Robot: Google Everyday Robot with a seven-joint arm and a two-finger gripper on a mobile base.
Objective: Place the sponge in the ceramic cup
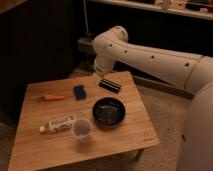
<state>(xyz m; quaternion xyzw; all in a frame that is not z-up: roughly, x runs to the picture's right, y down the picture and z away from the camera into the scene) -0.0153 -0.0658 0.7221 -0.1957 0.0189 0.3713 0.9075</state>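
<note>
Currently seeing the end effector (100, 75) at the low end of a white arm (150, 55), hanging over the back edge of the desk (135, 137). Appears just beside the left end of a flat black bar (109, 85). Can't tell whether touching the bar or only above it. Can't tell the end effector state either, apart or together. Noting the arm coming in from the right of the view and bending down near the desk's back edge.

Found the sponge (79, 92): small dark-blue block, lying flat on the desk in the back-middle area. Left of the black bar, with a gap between them. Apart from the end effector, not held.

Found the cup (81, 129): small, pale grey, upright, close to the front edge. Roughly straight forward of the sponge and well apart from it, so sponge not yet in.

Also on the desk:
- wide black bowl (123, 107), right of the cup and forward of the bar; close to the cup, can't tell whether touching
- white tube (59, 123) lying on its side just left of the cup, one end close to it
- thin orange item (53, 97) lying flat left of the sponge, small gap between

Speckled floor (165, 107) right of the desk.
</note>
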